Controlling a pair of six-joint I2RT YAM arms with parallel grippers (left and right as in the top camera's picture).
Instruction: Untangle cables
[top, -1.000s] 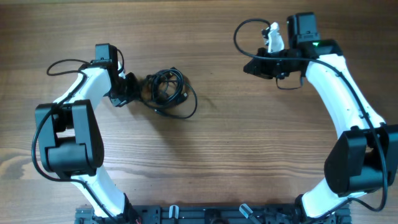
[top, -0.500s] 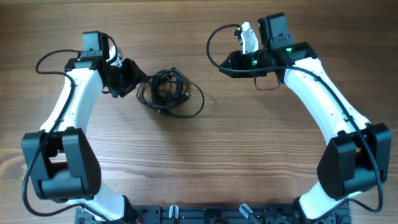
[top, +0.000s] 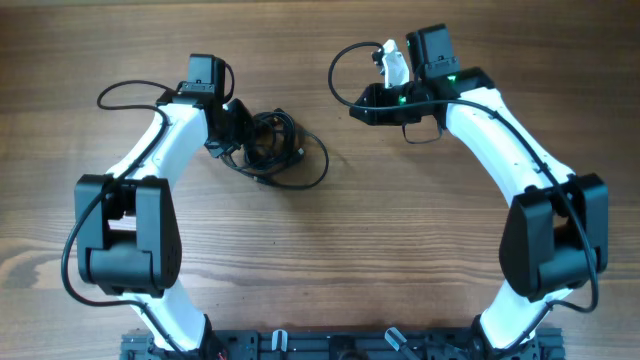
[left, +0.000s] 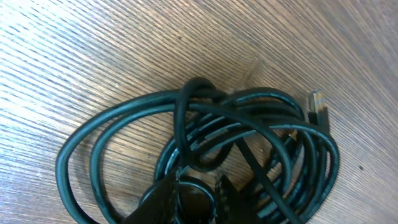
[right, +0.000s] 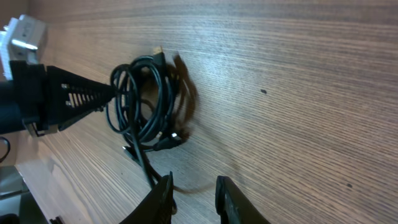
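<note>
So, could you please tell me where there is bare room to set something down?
The widest free patch is the bare brown wooden table between the white left arm and white right arm, nearer the robot than the tangled black cable bundle. A narrower strip lies between that bundle and the right gripper. It is crowded where the left gripper meets the bundle.

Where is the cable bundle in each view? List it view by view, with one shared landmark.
Overhead: cable bundle sits upper left of centre.
Left wrist: cable bundle fills the middle and lower frame.
Right wrist: cable bundle lies upper left.
Landmark: the left claw at the bundle's edge in every view.
</note>
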